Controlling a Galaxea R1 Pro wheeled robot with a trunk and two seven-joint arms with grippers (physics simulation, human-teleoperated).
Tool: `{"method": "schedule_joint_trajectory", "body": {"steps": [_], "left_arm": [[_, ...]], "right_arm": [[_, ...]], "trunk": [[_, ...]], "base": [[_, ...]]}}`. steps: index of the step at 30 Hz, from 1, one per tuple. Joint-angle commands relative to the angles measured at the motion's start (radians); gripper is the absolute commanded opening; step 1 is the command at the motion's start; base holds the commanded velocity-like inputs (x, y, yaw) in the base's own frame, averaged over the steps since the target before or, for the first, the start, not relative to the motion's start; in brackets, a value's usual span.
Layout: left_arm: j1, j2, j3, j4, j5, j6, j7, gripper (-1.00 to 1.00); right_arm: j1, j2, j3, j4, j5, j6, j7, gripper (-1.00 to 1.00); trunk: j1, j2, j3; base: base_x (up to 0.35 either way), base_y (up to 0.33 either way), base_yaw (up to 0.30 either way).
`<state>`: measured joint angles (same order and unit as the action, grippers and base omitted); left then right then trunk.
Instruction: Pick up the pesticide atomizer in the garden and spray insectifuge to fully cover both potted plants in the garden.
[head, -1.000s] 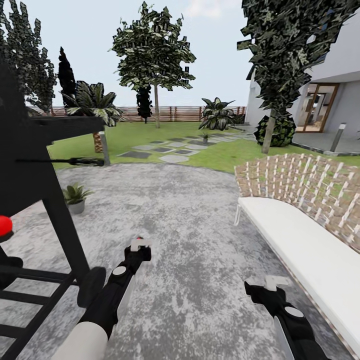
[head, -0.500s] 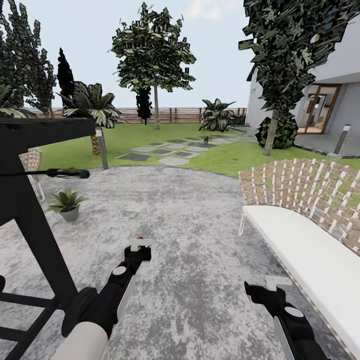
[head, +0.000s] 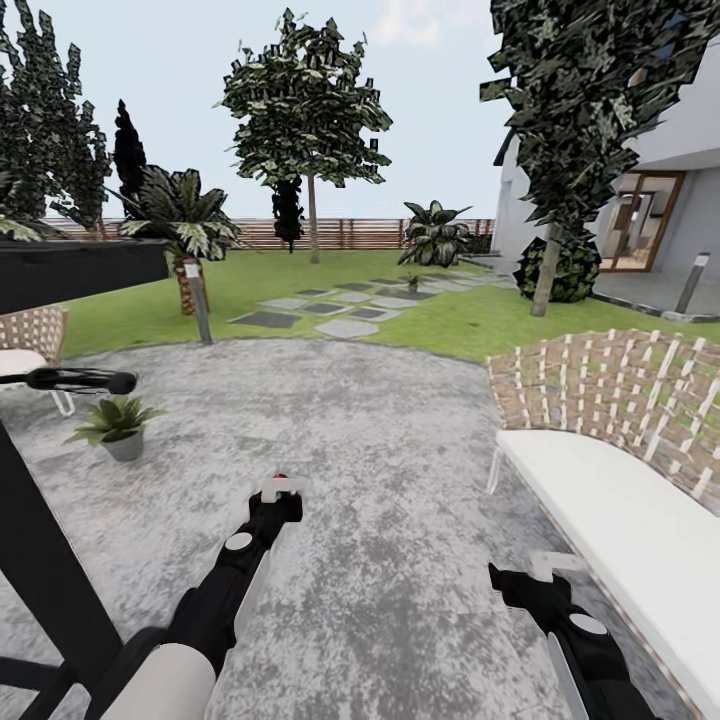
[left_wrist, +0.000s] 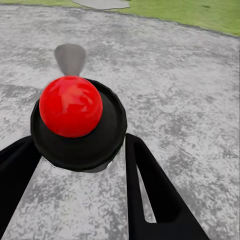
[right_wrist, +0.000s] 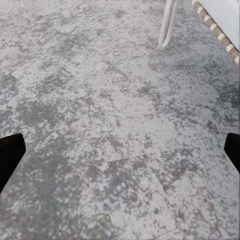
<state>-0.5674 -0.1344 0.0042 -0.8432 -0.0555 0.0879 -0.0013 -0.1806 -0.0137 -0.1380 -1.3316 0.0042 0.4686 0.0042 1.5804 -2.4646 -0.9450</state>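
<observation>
The left gripper (head: 281, 492) is clamped on the pesticide atomizer (head: 280, 489) — in the left wrist view its red nozzle spot (left_wrist: 71, 106) and dark round top sit between the two black fingers (left_wrist: 150, 190), held above the grey patio (head: 380, 440). The right gripper (head: 545, 568) hangs empty with its fingers spread wide over the paving, near the white bench (head: 620, 510). One potted plant (head: 115, 425) stands on the patio to the left; a second, smaller one (head: 410, 279) sits far off by the stepping slabs (head: 330, 305).
</observation>
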Motion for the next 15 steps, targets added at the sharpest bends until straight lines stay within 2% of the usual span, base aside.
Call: {"method": "schedule_joint_trajectory", "body": {"steps": [1,15], "left_arm": [[0.000,0.000,0.000,-0.002,-0.006,0.006,0.000,-1.00],[0.000,0.000,0.001,-0.002,-0.006,0.006,0.000,-1.00]], "right_arm": [[0.000,0.000,0.000,-0.001,0.000,0.005,0.000,1.00],[0.000,0.000,0.000,-0.002,0.000,0.005,0.000,1.00]], "trunk": [[0.000,0.000,-0.001],[0.000,0.000,-0.001]], "base": [[0.336,0.000,0.000],[0.336,0.000,0.000]]}}
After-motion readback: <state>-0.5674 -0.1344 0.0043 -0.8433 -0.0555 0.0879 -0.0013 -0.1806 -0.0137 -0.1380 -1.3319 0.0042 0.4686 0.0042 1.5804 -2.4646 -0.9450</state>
